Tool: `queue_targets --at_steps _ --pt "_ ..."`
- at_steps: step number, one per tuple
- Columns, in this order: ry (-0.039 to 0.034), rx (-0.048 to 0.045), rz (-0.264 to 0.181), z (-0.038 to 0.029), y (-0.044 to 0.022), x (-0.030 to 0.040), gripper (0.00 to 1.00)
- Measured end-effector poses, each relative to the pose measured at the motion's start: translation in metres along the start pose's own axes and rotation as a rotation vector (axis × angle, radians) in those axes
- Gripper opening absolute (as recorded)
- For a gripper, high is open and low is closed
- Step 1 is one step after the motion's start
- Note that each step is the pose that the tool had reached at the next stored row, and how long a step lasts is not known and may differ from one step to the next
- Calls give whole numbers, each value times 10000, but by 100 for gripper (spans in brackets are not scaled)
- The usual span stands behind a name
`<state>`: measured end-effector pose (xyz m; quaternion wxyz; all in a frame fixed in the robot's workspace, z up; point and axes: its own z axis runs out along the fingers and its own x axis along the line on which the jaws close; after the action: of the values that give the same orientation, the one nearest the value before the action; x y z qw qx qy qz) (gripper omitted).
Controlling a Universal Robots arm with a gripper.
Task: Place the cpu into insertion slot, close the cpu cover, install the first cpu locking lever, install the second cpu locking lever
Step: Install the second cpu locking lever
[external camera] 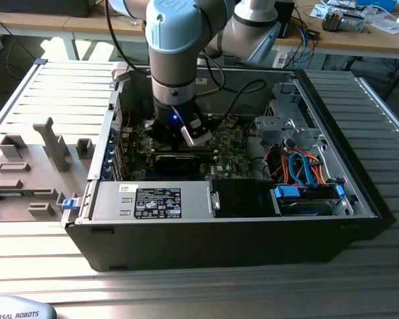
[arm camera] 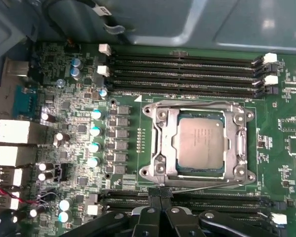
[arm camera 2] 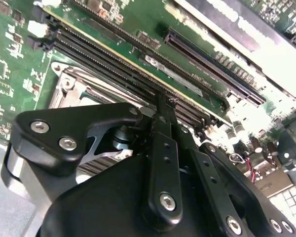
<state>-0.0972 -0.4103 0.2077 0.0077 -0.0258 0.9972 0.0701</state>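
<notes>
— One thin lever (arm camera: 202, 186) worries me: it runs along the socket (arm camera: 200, 143) edge nearest the claw (arm camera: 160, 195), whose tips sit right by it. If they slide off the wire, it could spring up or scrape the green board (arm camera: 123, 74)

— And the chip (arm camera: 200, 143)?

— Flat in the socket, with the metal cover (arm camera: 244, 143) down around it, so a slip is the main risk

— Is the claw gripping anything?

— Its fingers (arm camera 2: 160, 111) look pinched together at the tips; whether they have caught the lever I cannot tell

— And the arm (external camera: 176, 46)?

— It reaches straight down into the open computer case (external camera: 219, 239), wrist low over the board, toward the exterior view's left
</notes>
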Motion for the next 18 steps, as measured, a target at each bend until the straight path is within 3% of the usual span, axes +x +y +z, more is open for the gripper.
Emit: queue_targets --at_steps 4,6,10,18 --pt "-18 -342 3 -3 -13 84 11" --pt "-22 -427 0 -2 -29 106 11" --pt "-23 -541 -22 1 -39 117 11" --pt "-16 -552 -75 28 -19 116 11"
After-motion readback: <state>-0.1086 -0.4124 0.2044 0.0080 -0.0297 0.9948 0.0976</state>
